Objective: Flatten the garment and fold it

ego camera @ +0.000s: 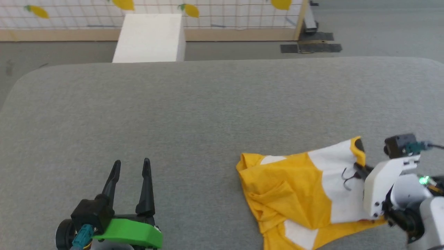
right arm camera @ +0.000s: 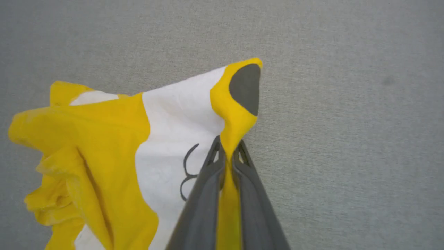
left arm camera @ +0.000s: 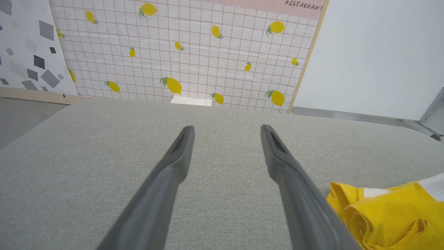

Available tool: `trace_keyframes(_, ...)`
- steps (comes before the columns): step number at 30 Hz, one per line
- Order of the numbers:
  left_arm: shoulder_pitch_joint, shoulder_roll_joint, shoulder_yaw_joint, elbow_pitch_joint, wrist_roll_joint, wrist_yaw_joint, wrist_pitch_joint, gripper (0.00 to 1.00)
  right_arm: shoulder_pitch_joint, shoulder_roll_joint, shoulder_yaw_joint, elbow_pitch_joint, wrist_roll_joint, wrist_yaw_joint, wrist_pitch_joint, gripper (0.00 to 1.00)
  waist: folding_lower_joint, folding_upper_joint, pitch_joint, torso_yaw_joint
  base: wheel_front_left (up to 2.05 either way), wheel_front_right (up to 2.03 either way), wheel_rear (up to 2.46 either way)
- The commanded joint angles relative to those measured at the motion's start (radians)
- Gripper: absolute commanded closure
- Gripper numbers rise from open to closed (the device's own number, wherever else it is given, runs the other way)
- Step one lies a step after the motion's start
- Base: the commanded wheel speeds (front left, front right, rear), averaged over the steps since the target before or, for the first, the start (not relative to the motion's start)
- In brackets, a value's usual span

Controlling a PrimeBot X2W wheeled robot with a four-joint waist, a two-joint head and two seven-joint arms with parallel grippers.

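Observation:
The garment (ego camera: 295,187) is a crumpled yellow T-shirt with white patches, lying on the grey table at the front right. My right gripper (right arm camera: 227,151) is shut on a yellow fold of the garment (right arm camera: 104,139), near a dark oval patch (right arm camera: 245,88) at its far right corner. In the head view the right gripper (ego camera: 359,170) sits over the shirt's right edge, its fingers mostly hidden by the white wrist. My left gripper (ego camera: 131,165) rests open at the front left, well left of the shirt, with nothing between its fingers. In the left wrist view the left gripper (left arm camera: 227,130) points over bare cloth, with the garment (left arm camera: 388,215) at the lower right.
The grey fabric-covered table (ego camera: 194,111) spreads wide to the back and left. A white box (ego camera: 149,36) stands beyond the far edge. A lemon-patterned grid wall (left arm camera: 187,52) rises behind it. Dark floor plates (ego camera: 310,47) lie at the back right.

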Motion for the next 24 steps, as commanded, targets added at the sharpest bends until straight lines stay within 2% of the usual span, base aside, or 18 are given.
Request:
trace_keyframes(1, -0.017, 0.011, 0.0, -0.006, 0.016, 0.003, 0.003, 0.0, -0.038, -0.031, 0.01, -0.003, -0.01, -0.001, 0.009, 1.0, 0.0, 0.0, -0.005, -0.057, 0.0, 0.0, 0.0)
trace_keyframes(7, -0.049, 0.026, -0.001, -0.029, 0.032, 0.005, 0.014, 0.0, -0.162, -0.181, 0.062, 0.015, -0.001, -0.001, 0.032, 1.0, 0.0, 0.0, 0.054, -0.122, 0.0, 0.0, 0.0)
trace_keyframes(12, -0.103, 0.043, 0.001, -0.05, 0.058, 0.009, 0.025, 0.0, -0.266, -0.273, 0.075, 0.046, 0.009, -0.001, 0.017, 1.0, 0.0, 0.0, 0.143, -0.159, 0.0, 0.0, 0.0)
trace_keyframes(19, -0.203, 0.074, 0.004, -0.08, 0.1, 0.01, 0.053, 0.0, -0.377, -0.396, 0.033, 0.123, 0.003, -0.001, -0.022, 1.0, 0.0, 0.0, 0.272, -0.179, 0.0, 0.0, 0.0)
trace_keyframes(24, -0.251, 0.095, 0.007, -0.117, 0.134, 0.018, 0.073, 0.0, -0.408, -0.458, -0.034, 0.163, -0.024, -0.001, -0.043, 1.0, 0.0, 0.0, 0.35, -0.186, 0.0, 0.0, 0.0)
